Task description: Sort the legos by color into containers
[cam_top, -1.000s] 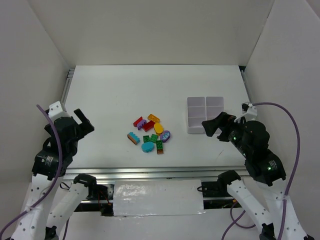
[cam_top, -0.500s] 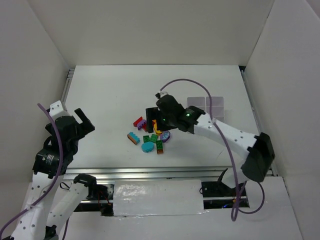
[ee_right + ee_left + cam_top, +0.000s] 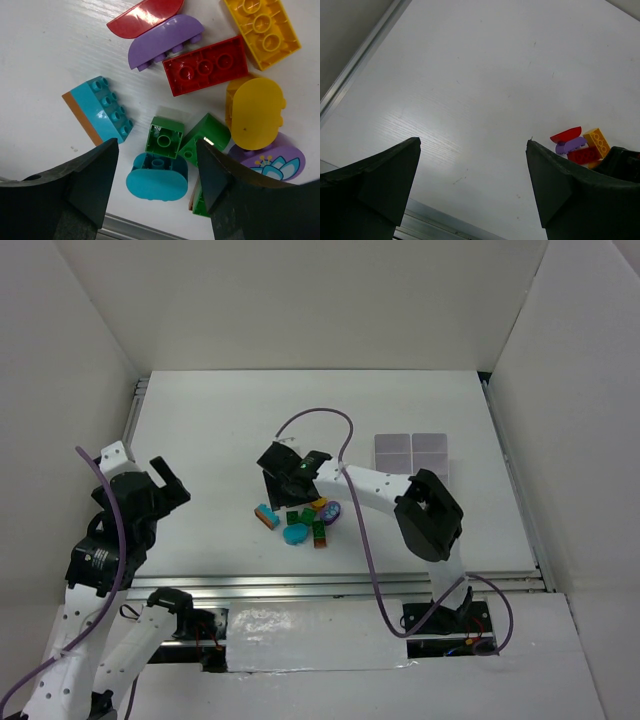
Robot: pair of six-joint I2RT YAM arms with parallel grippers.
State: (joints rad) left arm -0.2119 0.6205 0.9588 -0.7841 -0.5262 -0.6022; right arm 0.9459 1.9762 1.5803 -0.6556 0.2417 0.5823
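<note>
Between the spread fingers (image 3: 85, 185) of the right hand (image 3: 157, 150) lies a small green brick (image 3: 165, 136), underside up. A teal oval (image 3: 157, 177) touches it on the palm side, and a second green brick (image 3: 205, 137) leans in by the other finger. That hand stands partly open with hold of nothing, hanging low over the heap of legos (image 3: 297, 533) on the bench (image 3: 220, 430). Just outside one finger sits a teal rectangle (image 3: 100, 112); past the fingertips is a red brick (image 3: 205, 65).

The white tray (image 3: 411, 452) lies well away from this hand, back beyond its elbow. The left hand (image 3: 472, 150) gapes fully, empty, far from the heap.

My worry is the crowding. If the hand shuts as it stands, it may pinch the teal oval along with the green brick, mixing colours. A finger could also come down on a neighbour and scatter the heap.
</note>
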